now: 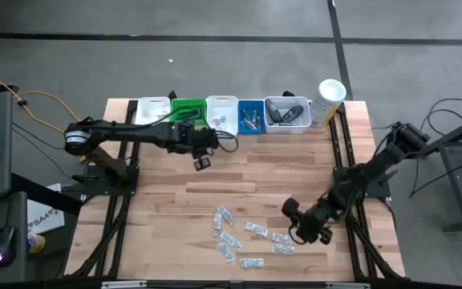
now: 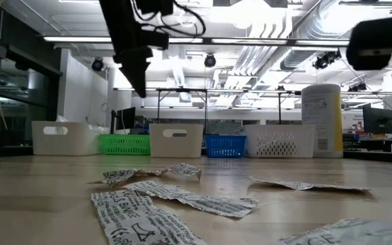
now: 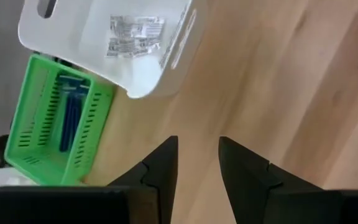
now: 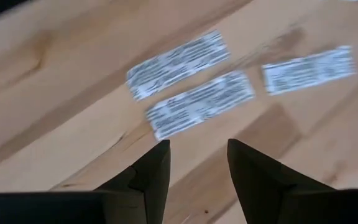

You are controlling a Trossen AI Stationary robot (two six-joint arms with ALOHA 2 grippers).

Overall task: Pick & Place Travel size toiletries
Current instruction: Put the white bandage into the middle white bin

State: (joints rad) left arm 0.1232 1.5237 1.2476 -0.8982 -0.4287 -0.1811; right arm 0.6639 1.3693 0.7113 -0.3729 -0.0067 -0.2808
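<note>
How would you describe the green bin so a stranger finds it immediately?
Look at the row of bins along the table's far edge. The green bin is second from the left, between two white bins, the only green one, with blue razors inside.

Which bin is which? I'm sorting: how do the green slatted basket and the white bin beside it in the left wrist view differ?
The green slatted basket has open slots and holds blue razors; the white smooth-walled bin has solid walls and holds printed sachets. Both are rectangular, open-topped and sit side by side on the wooden table.

Printed sachets (image 2: 175, 197) before a row of bins (image 2: 175, 139)
</note>
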